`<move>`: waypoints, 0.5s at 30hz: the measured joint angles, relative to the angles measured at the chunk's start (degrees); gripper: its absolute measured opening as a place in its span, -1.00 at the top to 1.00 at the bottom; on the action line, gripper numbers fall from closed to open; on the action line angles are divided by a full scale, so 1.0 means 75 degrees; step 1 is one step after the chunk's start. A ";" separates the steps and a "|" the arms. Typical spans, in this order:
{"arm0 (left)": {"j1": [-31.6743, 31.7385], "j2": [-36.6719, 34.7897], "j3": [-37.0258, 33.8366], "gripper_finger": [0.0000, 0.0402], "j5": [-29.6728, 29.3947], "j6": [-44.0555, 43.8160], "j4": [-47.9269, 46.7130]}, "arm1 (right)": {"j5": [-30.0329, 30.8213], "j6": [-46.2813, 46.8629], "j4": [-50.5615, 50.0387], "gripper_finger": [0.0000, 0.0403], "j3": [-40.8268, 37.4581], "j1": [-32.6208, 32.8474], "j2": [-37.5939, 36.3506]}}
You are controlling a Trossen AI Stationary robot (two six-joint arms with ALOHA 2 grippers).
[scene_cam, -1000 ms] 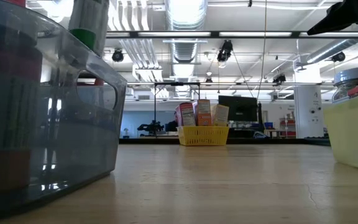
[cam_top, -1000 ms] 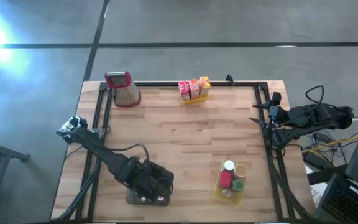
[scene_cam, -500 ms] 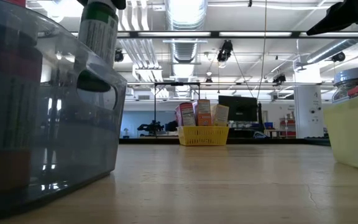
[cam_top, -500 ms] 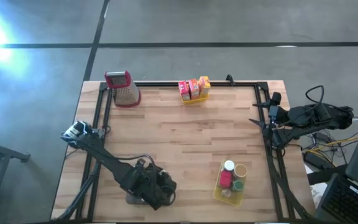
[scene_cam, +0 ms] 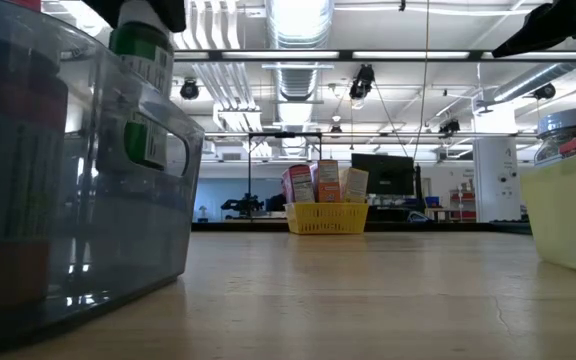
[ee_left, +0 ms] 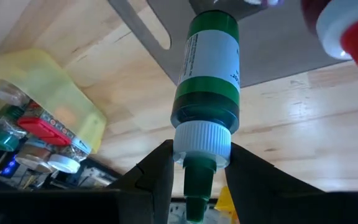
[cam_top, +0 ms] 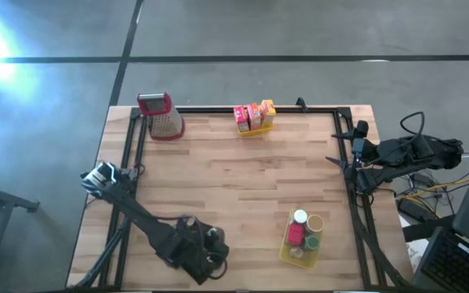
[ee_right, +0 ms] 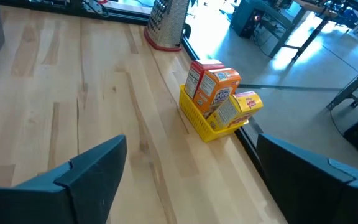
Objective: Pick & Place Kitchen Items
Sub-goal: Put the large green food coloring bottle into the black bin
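- Nearest, at the table's front left: left gripper [ee_left: 194, 163] clamped on the white cap of a green bottle [ee_left: 207, 74], bottle pointing down toward the grey tray [ee_left: 278, 50]; in the low view, same bottle [scene_cam: 146, 60] at the rim of the clear-walled tray [scene_cam: 88, 230], not yet set down.
- Judged stage: placement under way, bottle carried but not released; a red item with a white cap [ee_left: 347, 37] beside it, seemingly already in the tray.
- Left arm [cam_top: 149, 224] stretched diagonally from the left edge, wrist bent down over the tray corner.
- Front right: yellow basket [cam_top: 287, 248] holding jars and small bottles [cam_top: 304, 229], apparently awaiting transfer or already sorted; cannot tell which.
- Middle of the table: bare wood.
- Right edge: right gripper [ee_right: 185, 168] parked well off the work, fingers spread wide, nothing between them.
- Far edge: second yellow basket [ee_right: 204, 127] with orange and yellow boxes [ee_right: 219, 93] standing upright.
- Far left corner: metal grater [cam_top: 163, 118], untouched.
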 joint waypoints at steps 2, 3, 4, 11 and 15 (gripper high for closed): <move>-0.0112 0.0000 -0.0162 0.33 -0.0207 -0.0035 0.0148 | 0.0000 -0.0013 0.0000 -0.79 0.0000 -0.0001 -0.0001; -0.0168 0.0000 -0.0237 0.33 -0.0321 -0.0039 0.0241 | 0.0000 -0.0012 0.0000 -0.80 0.0000 -0.0001 -0.0001; -0.0217 0.0000 -0.0299 0.33 -0.0423 -0.0041 0.0315 | 0.0000 -0.0003 0.0000 -0.80 0.0000 -0.0001 0.0000; -0.0311 0.0000 -0.0555 0.33 -0.0484 -0.0413 0.0383 | 0.0000 -0.0015 0.0000 -0.81 0.0000 -0.0002 -0.0003; -0.0381 0.0000 -0.0819 0.33 -0.0458 -0.0490 0.0672 | 0.0000 -0.0008 0.0000 -0.81 0.0000 -0.0001 0.0000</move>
